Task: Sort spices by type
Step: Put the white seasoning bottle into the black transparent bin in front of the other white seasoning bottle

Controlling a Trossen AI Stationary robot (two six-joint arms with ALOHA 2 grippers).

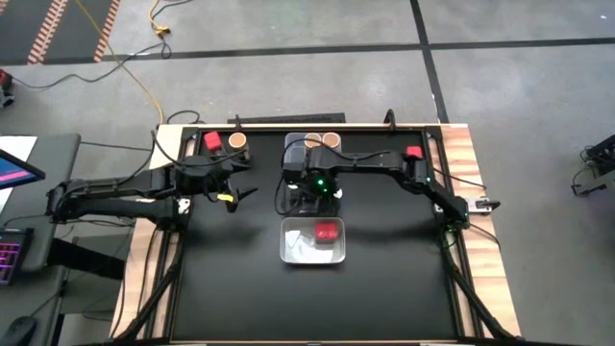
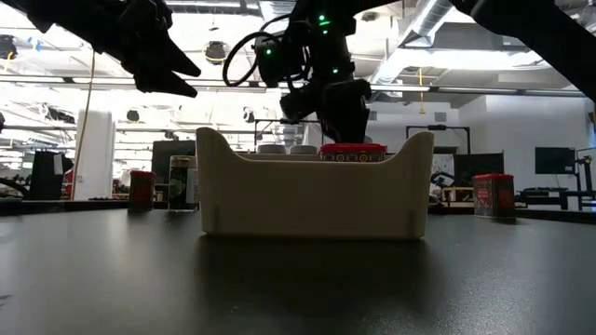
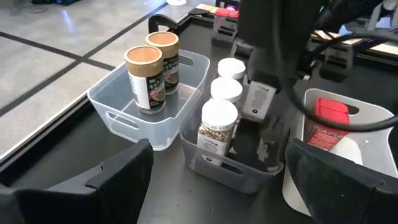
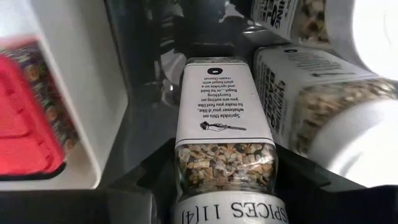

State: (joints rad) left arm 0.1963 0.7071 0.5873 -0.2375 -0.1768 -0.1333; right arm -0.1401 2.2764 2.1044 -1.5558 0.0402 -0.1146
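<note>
Just past the black right gripper (image 3: 264,134): white-capped jars (image 3: 217,124) with speckled tan-and-black seasoning and white labels; tan-lidded jars (image 3: 144,78) beyond; a red-lidded jar (image 3: 326,121) beside

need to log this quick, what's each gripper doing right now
left gripper: open, holding nothing, above the table.
right gripper: shut on a white-top jar, inside the grey bin.

We've got three bins on the surface (image 1: 384,298): the near bin (image 1: 312,242) sits mid-surface with one square-top jar (image 1: 328,232) in it. Just behind it, the middle bin (image 3: 239,171) holds three round-top jars (image 3: 219,115) in a row, right tool (image 3: 261,121) inside beside them. Far bin (image 3: 118,102), touching the middle one, holds two jars (image 3: 144,78). Left tool (image 1: 233,187) hangs well left, near two loose jars (image 1: 223,142).
</note>
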